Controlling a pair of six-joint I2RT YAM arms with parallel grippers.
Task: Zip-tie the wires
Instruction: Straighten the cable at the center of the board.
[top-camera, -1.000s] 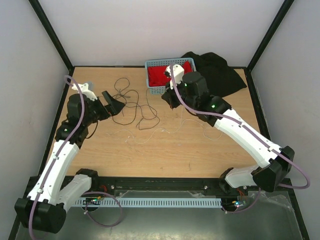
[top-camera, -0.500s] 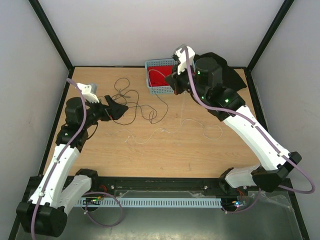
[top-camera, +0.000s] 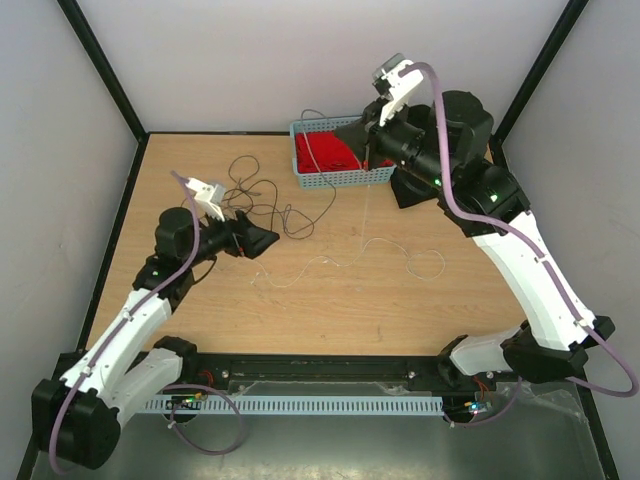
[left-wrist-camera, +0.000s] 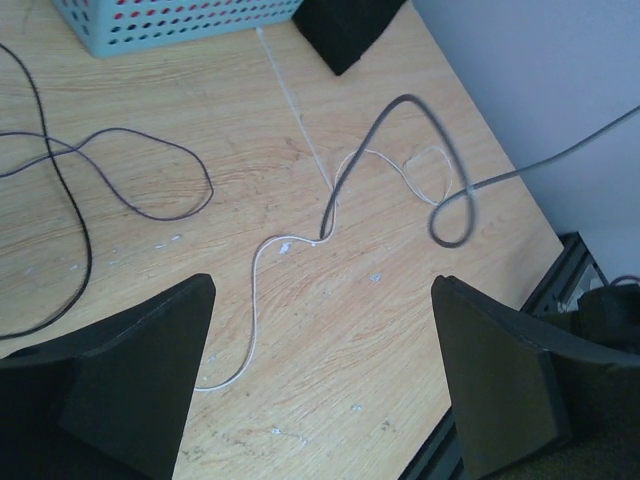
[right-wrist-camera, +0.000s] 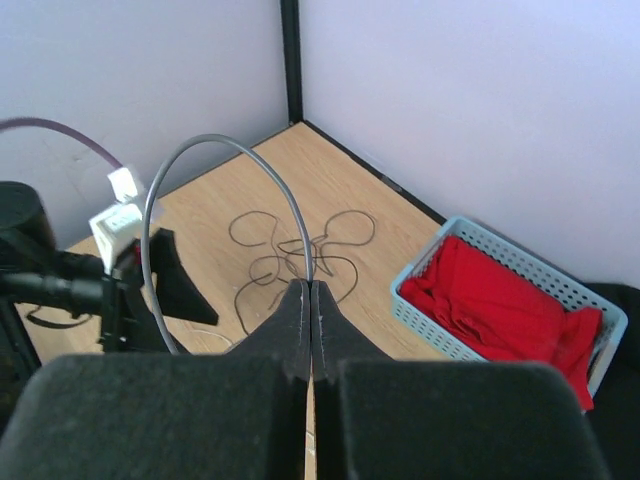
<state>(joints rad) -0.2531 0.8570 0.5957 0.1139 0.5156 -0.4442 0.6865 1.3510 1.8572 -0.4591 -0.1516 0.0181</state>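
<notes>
The wires lie as a loose black tangle (top-camera: 255, 190) on the wooden table left of centre. They also show in the right wrist view (right-wrist-camera: 300, 245) and the left wrist view (left-wrist-camera: 120, 180). A limp whitish strand (top-camera: 330, 262) curls across the middle. My right gripper (top-camera: 362, 140) is raised above the blue basket and shut (right-wrist-camera: 312, 285) on one dark wire (right-wrist-camera: 215, 142), which arcs in the air (left-wrist-camera: 400, 110). The zip tie (left-wrist-camera: 295, 110) is a straight white strip on the table below the basket, faint in the top view (top-camera: 366, 212). My left gripper (top-camera: 262, 240) is open and empty (left-wrist-camera: 322, 285), well above the table.
A blue basket (top-camera: 340, 180) with a red cloth (top-camera: 330, 150) stands at the back centre. A black cloth (left-wrist-camera: 345, 30) lies to its right, mostly behind my right arm. Black frame posts edge the table.
My right gripper has lifted up and back to the right, pulling one wire off the table. My left gripper has moved right, towards the table's middle.
</notes>
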